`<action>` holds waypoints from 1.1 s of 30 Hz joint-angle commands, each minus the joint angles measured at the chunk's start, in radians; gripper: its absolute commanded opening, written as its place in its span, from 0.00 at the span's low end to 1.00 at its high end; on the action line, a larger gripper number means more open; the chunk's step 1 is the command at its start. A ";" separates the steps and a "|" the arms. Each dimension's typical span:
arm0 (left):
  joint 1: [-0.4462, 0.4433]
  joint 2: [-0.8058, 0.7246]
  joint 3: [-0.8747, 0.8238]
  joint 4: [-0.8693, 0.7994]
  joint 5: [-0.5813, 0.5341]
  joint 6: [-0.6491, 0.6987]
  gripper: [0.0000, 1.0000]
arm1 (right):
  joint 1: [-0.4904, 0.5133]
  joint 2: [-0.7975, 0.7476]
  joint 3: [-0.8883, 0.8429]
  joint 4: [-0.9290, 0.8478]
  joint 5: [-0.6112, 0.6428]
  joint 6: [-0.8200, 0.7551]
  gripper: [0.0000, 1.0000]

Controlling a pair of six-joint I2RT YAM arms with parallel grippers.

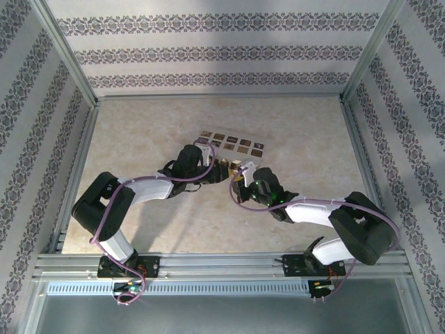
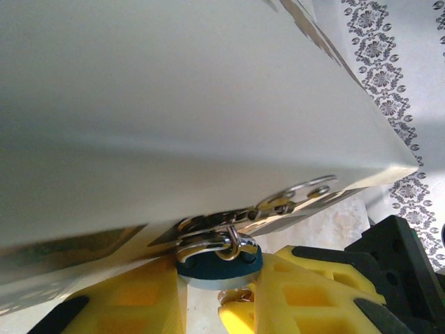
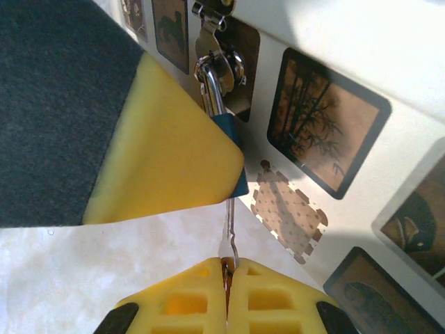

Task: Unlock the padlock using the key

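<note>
The right gripper [image 3: 227,271] is pressing its ribbed yellow fingers fully together on the key [image 3: 228,233]. The key is a thin, flat silver blade reaching up from between the tips to the underside of the padlock [image 3: 240,186]. Whether the blade is sitting in the keyhole cannot be told.

The left gripper [image 2: 219,287] is clamping the padlock's small, rounded blue body between its own two yellow fingers, with the jaws standing only partly apart. The padlock's curved chrome shackle [image 2: 224,245] is hanging through a bright metal hasp [image 2: 292,196] on the box [image 2: 174,104]. The box is smooth and cream, with dark brown, round-cornered picture squares on its face. It is lying near the middle of the pale marbled table [image 1: 139,139].
</note>
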 commanded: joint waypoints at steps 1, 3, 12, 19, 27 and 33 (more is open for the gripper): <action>-0.018 -0.030 -0.006 0.025 0.052 -0.005 0.26 | -0.024 -0.009 0.067 0.135 -0.027 -0.015 0.00; -0.018 -0.031 -0.005 0.020 0.050 -0.002 0.26 | -0.029 -0.004 0.077 0.141 -0.043 -0.015 0.00; -0.018 -0.031 -0.006 0.019 0.048 -0.006 0.26 | -0.028 0.022 0.103 0.133 -0.006 -0.082 0.00; -0.018 -0.033 -0.007 0.017 0.050 -0.004 0.26 | -0.028 0.053 0.112 0.130 0.041 -0.154 0.00; -0.018 -0.028 -0.007 0.019 0.050 -0.005 0.26 | -0.035 0.051 0.118 0.138 0.038 -0.173 0.00; -0.018 -0.021 -0.006 0.023 0.050 -0.009 0.26 | -0.036 0.056 0.124 0.141 -0.020 -0.149 0.00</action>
